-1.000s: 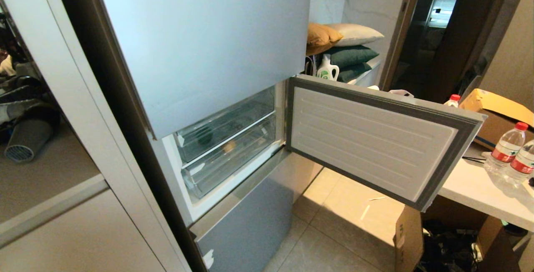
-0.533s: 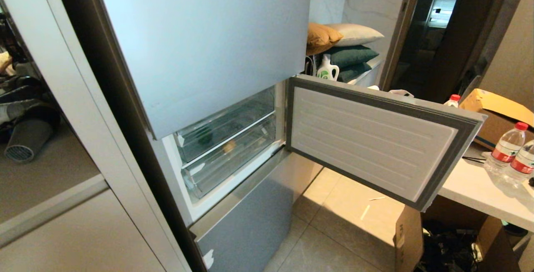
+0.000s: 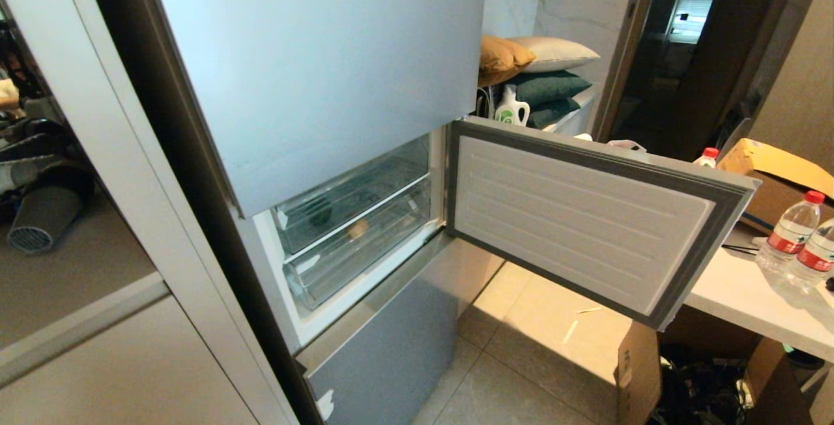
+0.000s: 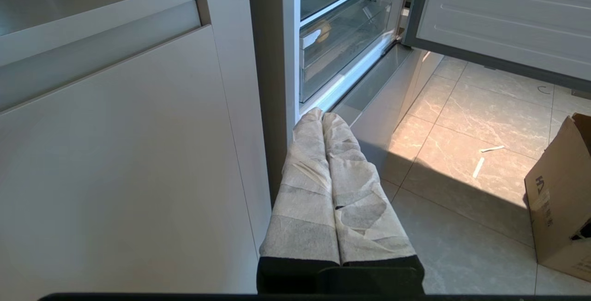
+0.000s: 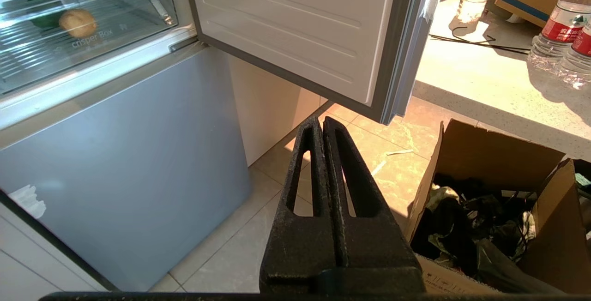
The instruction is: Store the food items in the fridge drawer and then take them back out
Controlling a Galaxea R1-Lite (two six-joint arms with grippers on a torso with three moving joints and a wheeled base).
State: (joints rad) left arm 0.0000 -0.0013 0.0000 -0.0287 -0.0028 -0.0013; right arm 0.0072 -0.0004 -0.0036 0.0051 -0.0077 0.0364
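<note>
Head view: nothing has shifted over the last second — middle door [image 3: 580,216] swung open, roll [image 3: 356,229] and pepper [image 3: 319,214] seen inside the clear drawers [image 3: 355,216].
Left wrist view: left gripper [image 4: 322,115] pressed together, empty.
Right wrist view: right gripper [image 5: 322,119] closed, empty — retrieval judged not yet begun.

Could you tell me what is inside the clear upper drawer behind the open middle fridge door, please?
Through the clear drawer's front, a golden-brown roundish lump shows, with a green bell pepper beside it, partly hidden behind the drawer's rim. The rest of the drawer's inside is blurred by glare.
</note>
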